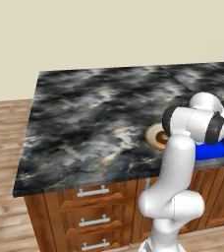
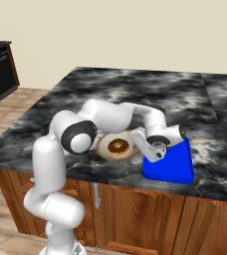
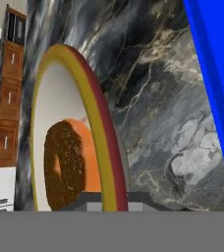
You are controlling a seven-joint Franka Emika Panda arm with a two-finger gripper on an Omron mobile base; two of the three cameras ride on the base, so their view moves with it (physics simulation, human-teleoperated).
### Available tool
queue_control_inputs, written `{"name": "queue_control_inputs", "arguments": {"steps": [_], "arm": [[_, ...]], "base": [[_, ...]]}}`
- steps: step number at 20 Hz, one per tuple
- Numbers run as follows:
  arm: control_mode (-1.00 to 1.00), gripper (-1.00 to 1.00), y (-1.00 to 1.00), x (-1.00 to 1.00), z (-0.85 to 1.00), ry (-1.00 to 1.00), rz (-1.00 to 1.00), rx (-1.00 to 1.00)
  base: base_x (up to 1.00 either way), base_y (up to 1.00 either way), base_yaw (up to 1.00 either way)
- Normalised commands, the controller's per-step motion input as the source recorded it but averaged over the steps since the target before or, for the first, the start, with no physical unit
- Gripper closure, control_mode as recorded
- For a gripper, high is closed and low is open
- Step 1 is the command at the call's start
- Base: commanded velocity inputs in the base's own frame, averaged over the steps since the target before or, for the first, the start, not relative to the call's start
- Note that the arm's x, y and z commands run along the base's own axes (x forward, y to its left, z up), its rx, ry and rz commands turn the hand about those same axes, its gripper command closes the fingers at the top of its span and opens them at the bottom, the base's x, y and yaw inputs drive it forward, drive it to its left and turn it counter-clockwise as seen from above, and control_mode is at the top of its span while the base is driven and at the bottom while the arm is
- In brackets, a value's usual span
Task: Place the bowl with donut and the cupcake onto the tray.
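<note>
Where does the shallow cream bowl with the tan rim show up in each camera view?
Left base view: shallow cream bowl with tan rim, right of centre, partly behind the white arm.
Right base view: bowl, centre, left of the bright blue tray.
Hand view: bowl, left half, seen edge-on.
Shared landmark: the tray beside it.

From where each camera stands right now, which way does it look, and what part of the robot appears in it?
Left base view: behind the arm to its left, looking forward and down on the counter; the arm rises at lower right.
Right base view: behind to its right; the arm rises at lower left, and the gripper sits between bowl and tray.
Hand view: rolled sideways, close on the bowl rim and donut.
All three share bowl, tray and counter.
</note>
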Motion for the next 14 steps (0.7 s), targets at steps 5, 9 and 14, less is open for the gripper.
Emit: {"name": "queue_control_inputs", "arguments": {"steps": [5,9,14], "arm": [[-1.00,1.00,-0.64,-0.11,0.43,0.00,-0.06,0.26],[-1.00,1.00,-0.58,-0.21,0.49,0.00,-0.05,0.16],[-1.00,1.00,-0.44,-0.31,0.30,0.00,-0.02,0.03]], "base": [[0.00,0.00,0.00],[0.00,0.00,0.00],[0.00,0.00,0.00]]}}
